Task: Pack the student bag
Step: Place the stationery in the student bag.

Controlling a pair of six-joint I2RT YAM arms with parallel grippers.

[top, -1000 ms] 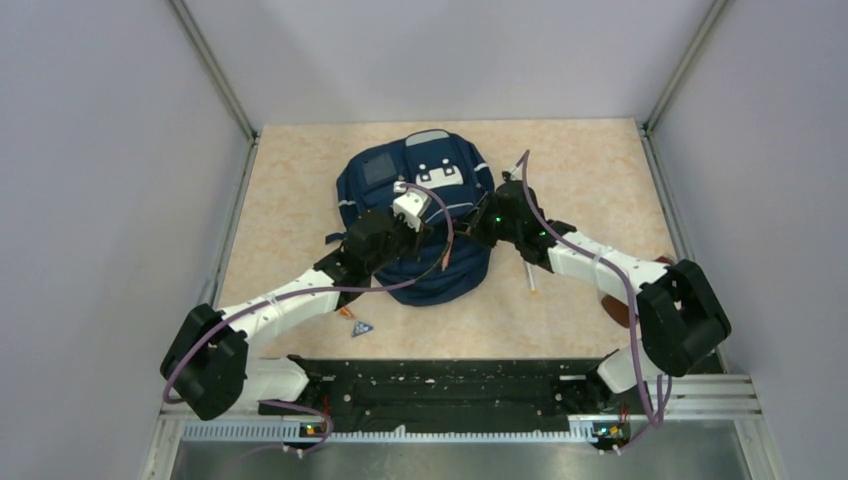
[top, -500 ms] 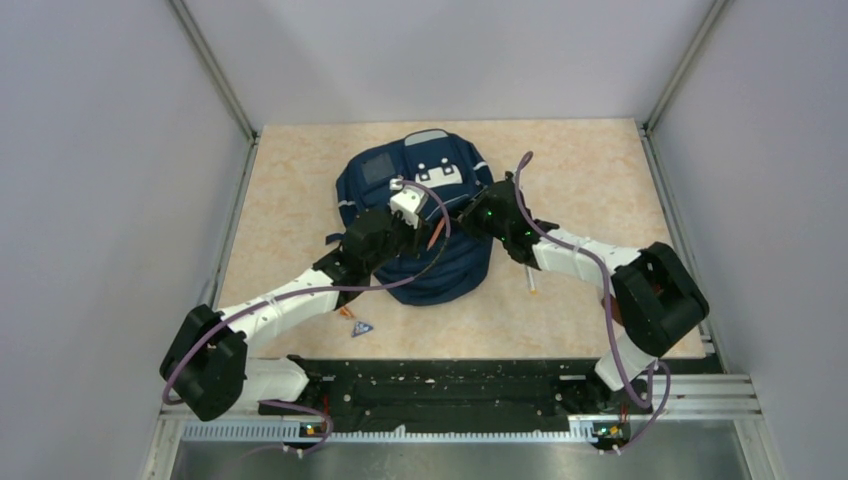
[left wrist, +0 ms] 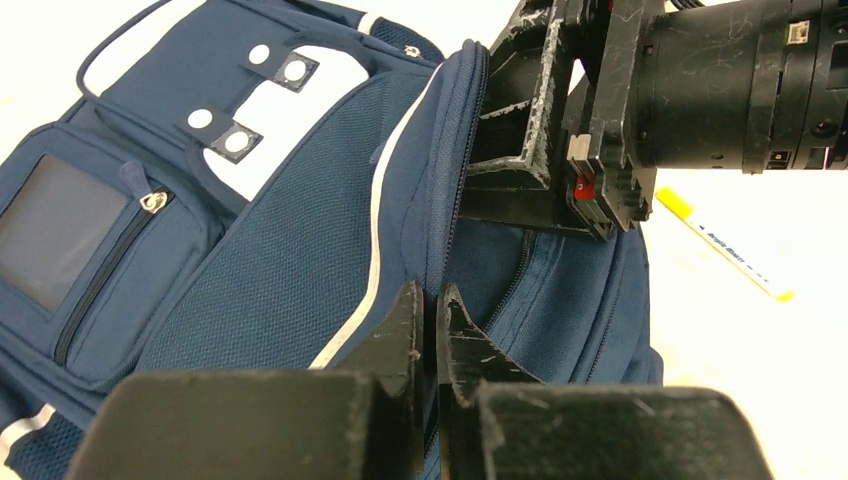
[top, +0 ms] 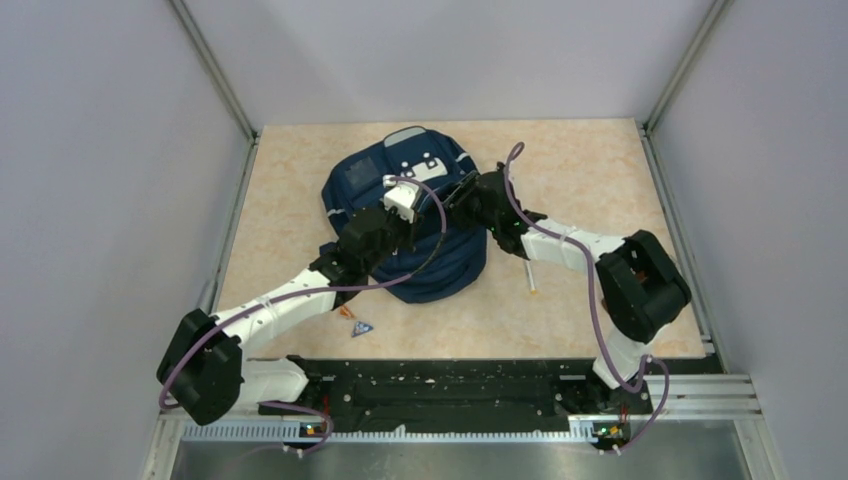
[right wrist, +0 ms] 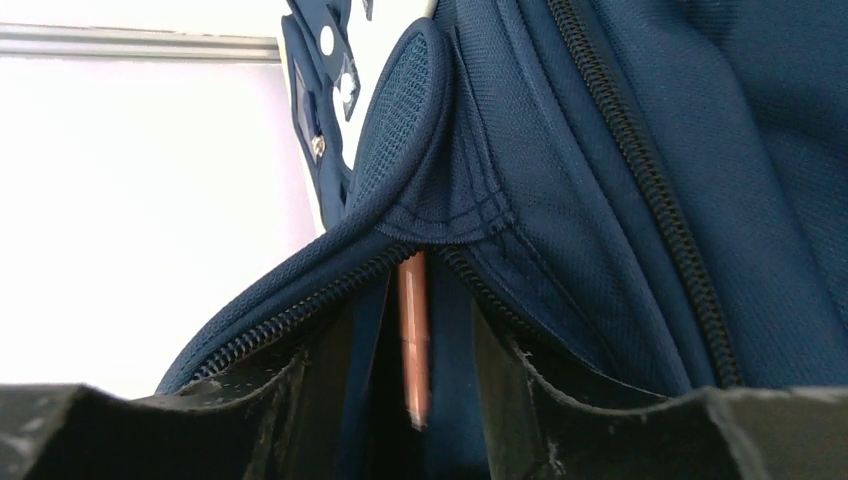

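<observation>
- Top view: the large navy blue fabric student bag [top: 452,268] lies in the middle of the pale, marbled beige table [top: 600,170], its white-patched top towards the far wall. The left gripper [top: 418,214] and the right gripper [top: 458,196] meet over the bag's right half. A thin white pen [top: 531,276] lies on the table just right of the bag, and a small dark triangular piece [top: 361,328] lies near the bag's front edge.
- Left wrist view: the left gripper [left wrist: 432,320] has its black fingers [left wrist: 400,335] pressed almost together, pinching the zip edge of the student bag [left wrist: 270,260] beside a pale stripe. The right gripper [left wrist: 500,130] reaches into the gap under that raised edge. The pen [left wrist: 720,245], yellow at its tip, lies beyond on the table.
- Right wrist view: the right gripper [right wrist: 412,390] stands with its fingers [right wrist: 315,390] apart inside the unzipped mouth of the student bag [right wrist: 600,150]. A slim coppery pink pencil [right wrist: 411,320] hangs upright between them, touching neither.
</observation>
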